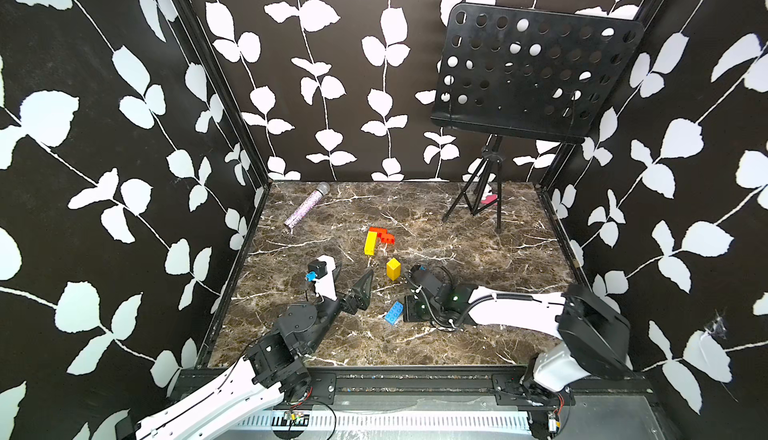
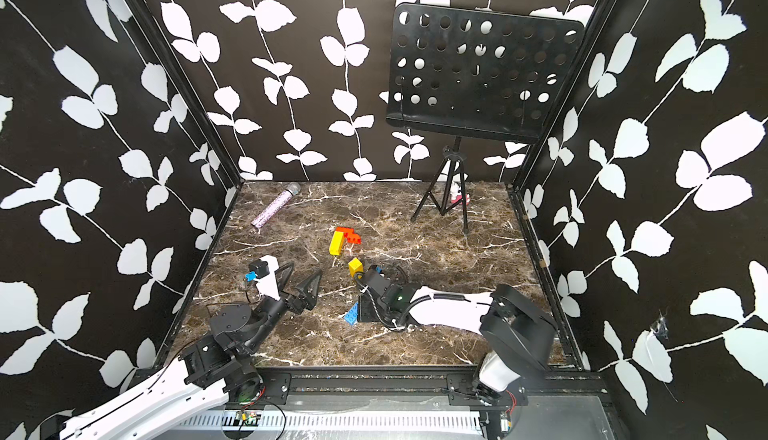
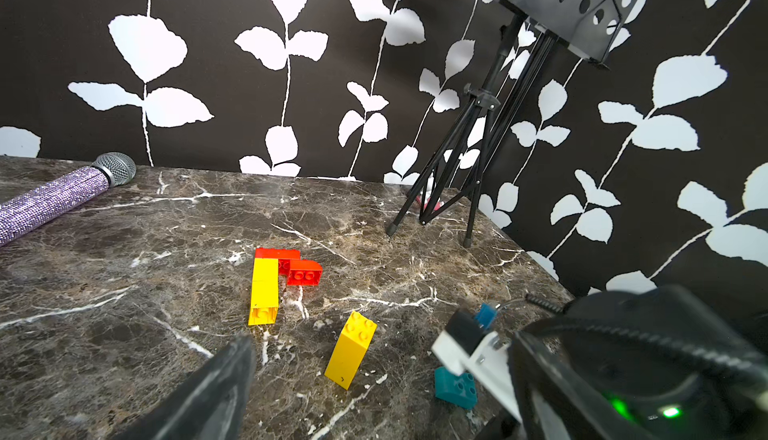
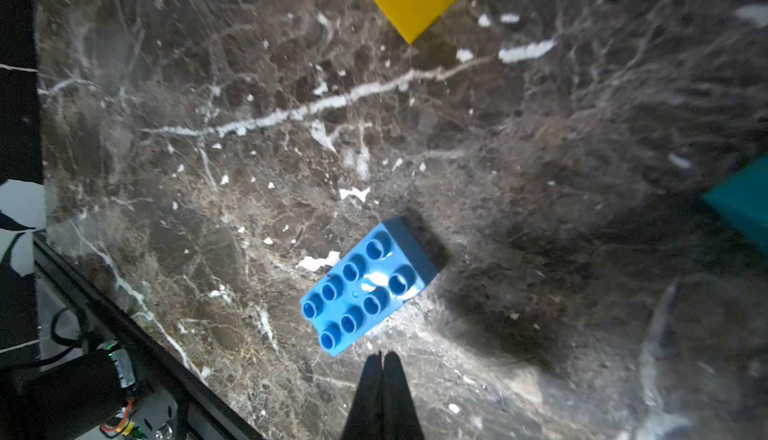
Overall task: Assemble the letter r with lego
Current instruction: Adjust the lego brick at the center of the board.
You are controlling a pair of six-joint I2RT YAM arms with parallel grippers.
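Holding right fingers (image 4: 372, 384) pinched together, empty, just beside the blue brick (image 4: 365, 288); holding left fingers (image 3: 218, 382) wide apart near the upright yellow brick (image 3: 351, 348).

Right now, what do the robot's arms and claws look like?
Both arms, left arm and right arm, have smooth white shells with chunky black joints. Each ends in a black gripper with pointed, triangular fingers: the left gripper, the right gripper. A black ribbed cable loops along the right wrist, where a green light glows.
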